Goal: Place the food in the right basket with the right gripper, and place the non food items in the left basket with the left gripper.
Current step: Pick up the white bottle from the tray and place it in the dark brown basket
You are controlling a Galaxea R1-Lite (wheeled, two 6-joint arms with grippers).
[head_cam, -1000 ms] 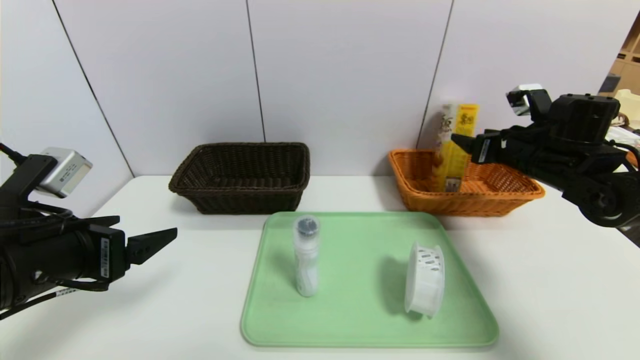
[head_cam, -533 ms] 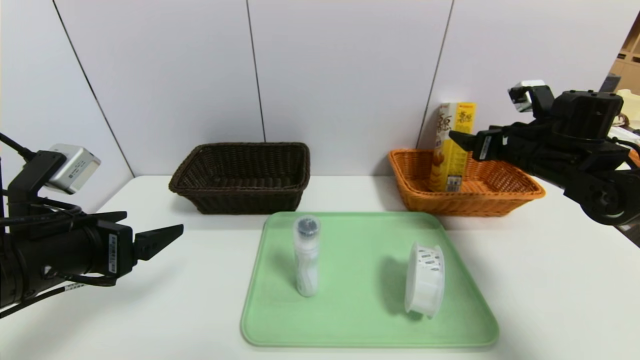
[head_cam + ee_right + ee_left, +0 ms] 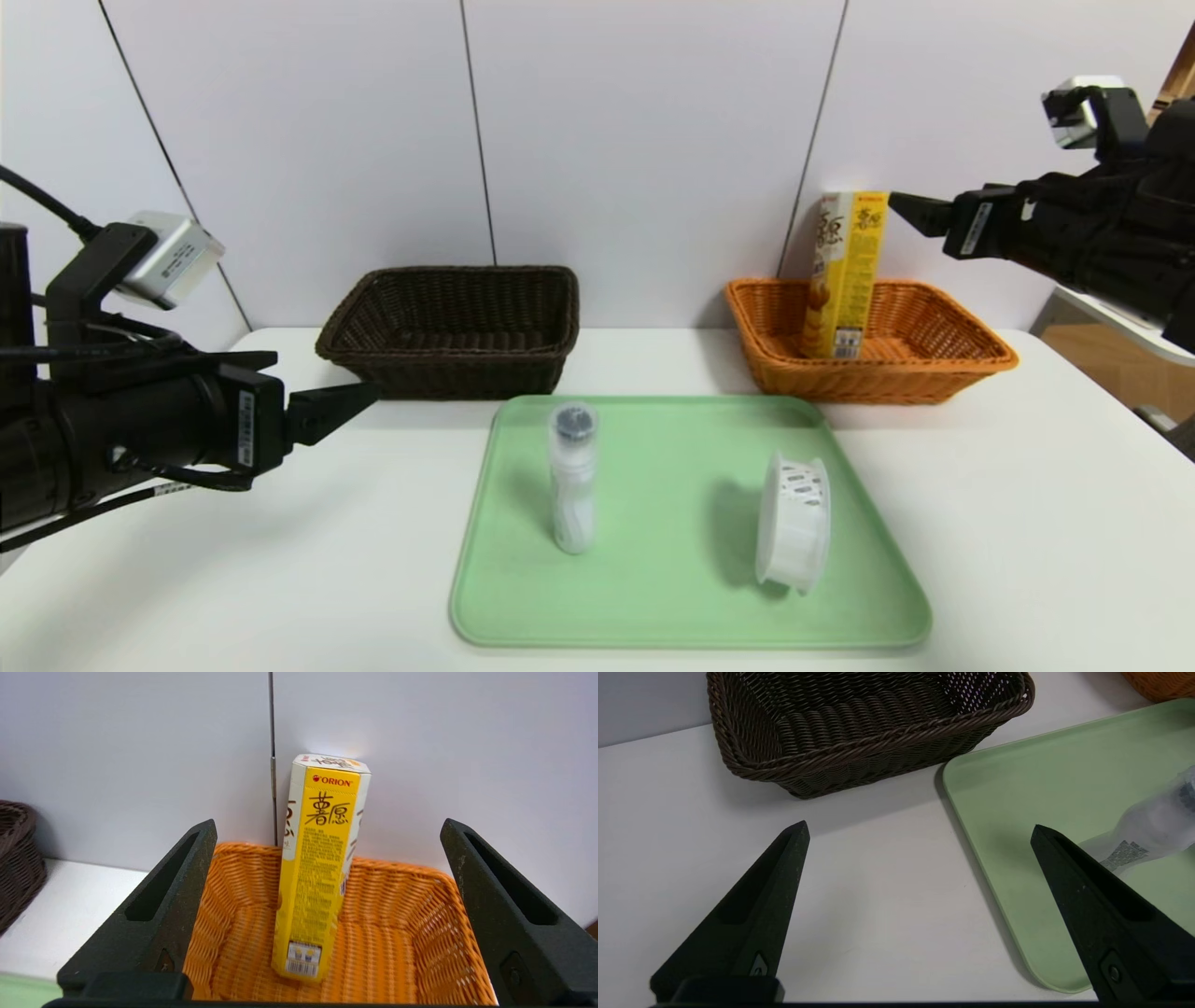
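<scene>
On the far right of the white table [image 3: 1027, 523], the yellow carton [image 3: 845, 275] now stands upright and free inside the orange basket [image 3: 943, 369], where a second ago it was tilted and blurred beside the right pincer [image 3: 910, 213]. That pincer has since risen and drawn back toward the robot's right; its fingers are spread wide and empty, with the carton visible between them in the wrist view. The food step therefore appears complete. Meanwhile the left pincer [image 3: 920, 830], also wide open and empty, has advanced above the table toward the green tray [image 3: 672, 607], so the non-food step seems to be starting. On the tray, well apart from each other, remain the slim bottle [image 3: 571, 481], upright, translucent and dark-capped, and the squat white tub [image 3: 794, 537], resting on its edge with small dark marks. The dark brown basket [image 3: 448, 364] beyond the tray holds nothing. Both baskets are tightly woven wicker with flared rims; the carton is stiff printed card, the tray smooth moulded plastic with rounded corners.
</scene>
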